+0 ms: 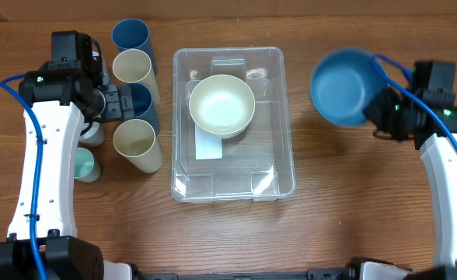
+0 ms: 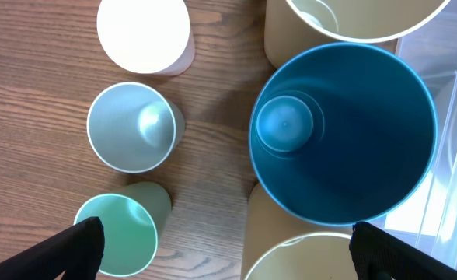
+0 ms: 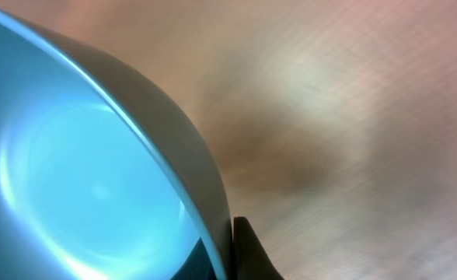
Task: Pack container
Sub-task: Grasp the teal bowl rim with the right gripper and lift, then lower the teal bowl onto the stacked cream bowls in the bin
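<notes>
Sitting at the middle of the worktop, the container is lying flat with its open side facing up. Its long axis is running from the far edge of the worktop toward the robot, and its short sides are facing the far edge and the robot. A cream bowl is resting upright inside the container, in the far half. A white label is showing on the base just on the robot's side of that bowl. The near half of the container is holding nothing else.

To the right of the container, and clear of it, the right end effector is clenched on the rim of a blue bowl. The bowl's hollow is facing up and it is looking blurred in the overhead view.

To the left of the container, four tall cups are standing in a row along its left wall. From far to near they are a blue cup, a cream cup, a second blue cup and a second cream cup. The left end effector is hanging over the second blue cup with its fingers spread wide, grasping nothing. Farther left of the container, four small cups are standing upright, among them a white one, a grey-blue one and a mint green one.
</notes>
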Controlling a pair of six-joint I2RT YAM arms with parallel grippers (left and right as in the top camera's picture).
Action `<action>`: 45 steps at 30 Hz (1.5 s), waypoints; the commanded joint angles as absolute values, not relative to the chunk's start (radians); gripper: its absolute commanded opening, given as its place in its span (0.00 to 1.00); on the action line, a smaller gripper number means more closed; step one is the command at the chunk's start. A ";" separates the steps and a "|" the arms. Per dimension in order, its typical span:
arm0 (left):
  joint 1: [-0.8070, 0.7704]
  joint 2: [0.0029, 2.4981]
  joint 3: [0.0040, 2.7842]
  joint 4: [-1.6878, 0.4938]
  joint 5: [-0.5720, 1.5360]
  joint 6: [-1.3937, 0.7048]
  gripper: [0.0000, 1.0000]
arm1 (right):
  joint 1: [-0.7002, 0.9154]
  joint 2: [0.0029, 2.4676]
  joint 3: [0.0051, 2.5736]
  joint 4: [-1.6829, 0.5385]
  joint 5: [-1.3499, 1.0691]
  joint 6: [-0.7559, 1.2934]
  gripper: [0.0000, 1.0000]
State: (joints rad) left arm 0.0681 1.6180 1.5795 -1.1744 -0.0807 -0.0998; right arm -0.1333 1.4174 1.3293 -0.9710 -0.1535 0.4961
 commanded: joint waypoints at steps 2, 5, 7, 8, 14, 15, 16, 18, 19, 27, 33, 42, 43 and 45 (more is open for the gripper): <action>0.072 1.624 1.600 -1.170 -0.086 -0.082 1.00 | 0.081 1.382 1.470 -0.981 -0.214 0.369 0.04; 0.072 1.624 1.600 -1.171 -0.086 -0.082 1.00 | 0.243 1.396 1.471 -0.934 -0.168 0.338 0.04; 0.072 1.624 1.600 -1.171 -0.086 -0.082 1.00 | 0.348 1.431 1.471 -0.899 -0.091 0.331 0.04; 0.072 1.624 1.600 -1.171 -0.086 -0.082 1.00 | 0.388 1.453 1.471 -0.882 -0.054 0.331 0.04; 0.072 1.624 1.600 -1.171 -0.086 -0.082 1.00 | 0.500 1.664 1.471 -0.788 0.067 0.270 0.04; 0.072 1.624 1.600 -1.171 -0.086 -0.082 1.00 | 0.500 1.704 1.471 -0.762 0.067 0.251 0.04; 0.072 1.624 1.600 -1.171 -0.086 -0.082 1.00 | 0.499 1.731 1.471 -0.739 0.067 0.235 0.04; 0.072 1.624 1.600 -1.170 -0.086 -0.082 1.00 | 0.496 1.804 1.471 -0.672 0.067 0.207 0.04; 0.072 1.624 1.600 -1.171 -0.086 -0.082 1.00 | 0.492 1.833 1.471 -0.645 0.065 0.207 0.04; 0.072 1.624 1.600 -1.171 -0.086 -0.082 1.00 | 0.491 1.861 1.483 -0.632 0.059 0.207 0.38; 0.072 1.624 1.600 -1.171 -0.086 -0.082 1.00 | 0.493 1.799 1.552 -0.787 -0.025 0.213 0.47; 0.072 1.624 1.600 -1.171 -0.085 -0.082 1.00 | 0.535 1.734 1.551 -0.934 -0.107 0.240 0.38; 0.072 1.624 1.600 -1.171 -0.086 -0.082 1.00 | 0.541 1.737 1.549 -0.946 -0.127 0.239 0.36; 0.072 1.624 1.600 -1.171 -0.086 -0.082 1.00 | 0.561 1.745 1.536 -0.948 -0.165 0.240 0.29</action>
State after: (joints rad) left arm 0.0681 1.6180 1.5795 -1.1744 -0.0803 -0.0998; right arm 0.5312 1.7489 1.5265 -0.9443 -0.0906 0.2264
